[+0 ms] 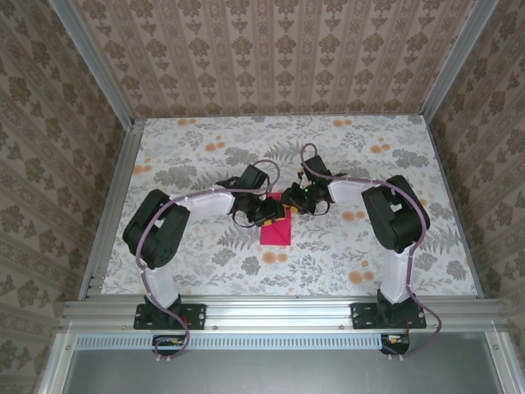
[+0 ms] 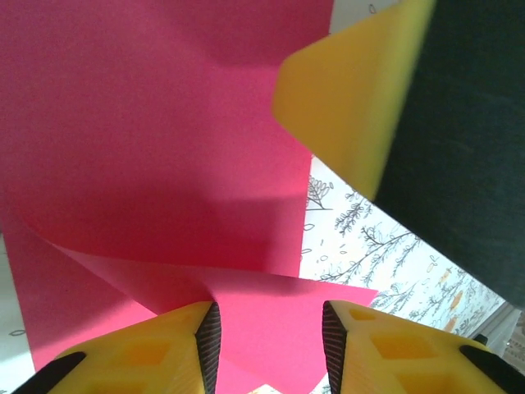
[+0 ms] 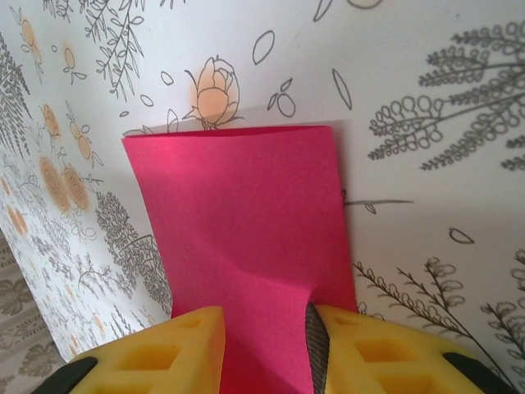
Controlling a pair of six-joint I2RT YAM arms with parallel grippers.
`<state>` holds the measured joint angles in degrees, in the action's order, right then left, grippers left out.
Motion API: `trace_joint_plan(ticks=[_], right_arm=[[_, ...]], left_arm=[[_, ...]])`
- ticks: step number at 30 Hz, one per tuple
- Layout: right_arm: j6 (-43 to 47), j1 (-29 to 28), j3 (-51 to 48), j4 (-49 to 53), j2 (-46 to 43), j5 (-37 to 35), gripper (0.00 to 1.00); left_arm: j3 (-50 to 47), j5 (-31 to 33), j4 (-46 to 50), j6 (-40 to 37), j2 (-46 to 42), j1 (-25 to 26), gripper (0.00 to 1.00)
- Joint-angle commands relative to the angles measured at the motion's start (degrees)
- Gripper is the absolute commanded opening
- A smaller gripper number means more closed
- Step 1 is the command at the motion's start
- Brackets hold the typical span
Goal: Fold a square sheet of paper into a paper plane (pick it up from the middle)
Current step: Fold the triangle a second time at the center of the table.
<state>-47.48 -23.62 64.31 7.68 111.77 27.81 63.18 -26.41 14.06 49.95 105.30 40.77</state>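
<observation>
Top external: folded pink paper [image 1: 276, 232] lies at the middle of the bench [image 1: 369, 258], left claw [image 1: 264, 213] and right claw [image 1: 297, 203] over its middle part. Left wrist: left claw [image 2: 271, 336] spread, pink paper [image 2: 164, 123] between its fingers. Right wrist: right claw [image 3: 267, 345] spread, pink paper [image 3: 246, 222] between its fingers

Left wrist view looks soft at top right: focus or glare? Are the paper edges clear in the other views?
Left wrist: focus, not glare; the other arm's yellow finger sits close to the lens and blurs, and a soft shadow band crosses the paper. Right wrist: paper edges and tablecloth print crisp, evenly lit. Top external: even light, paper small but distinct.
</observation>
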Motion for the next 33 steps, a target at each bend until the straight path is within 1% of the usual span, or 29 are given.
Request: trace_joint_plan(ticks=[1,7,12,17,21,27,31,33], right_arm=[[1.92,0.85,-1.56,1.90,-3.42,1.97,0.37],[6.88,2.03,-5.93,3.22,-11.98,2.42,0.41],[9.99,2.08,-10.05,6.00,-15.63,2.40,0.39],[10.92,1.30,-13.37,5.56,-15.88,3.96,0.36],[10.81,0.49,-14.74,3.81,-15.36,5.99,0.37],[10.83,-0.36,-14.09,2.73,-13.64,6.83,0.38],[10.58,-0.73,-13.43,1.92,-12.24,7.17,0.35],[10.57,-0.83,-13.17,1.55,-11.69,7.31,0.30]], left_arm=[[-0.04,1.19,-0.17,0.23,0.78,-0.52,0.39],[-0.68,1.37,-0.33,0.41,0.85,-0.70,0.37],[-0.76,1.32,-0.88,0.63,1.14,-0.70,0.35],[-0.87,1.45,-0.95,0.93,1.18,-0.73,0.33],[-1.05,1.63,-0.86,0.93,1.12,-0.71,0.32],[-1.04,1.63,-0.88,1.09,1.15,-0.74,0.31],[-1.21,1.59,-1.08,1.21,1.14,-0.67,0.31],[-1.19,1.54,-1.06,1.22,1.14,-0.70,0.31]])
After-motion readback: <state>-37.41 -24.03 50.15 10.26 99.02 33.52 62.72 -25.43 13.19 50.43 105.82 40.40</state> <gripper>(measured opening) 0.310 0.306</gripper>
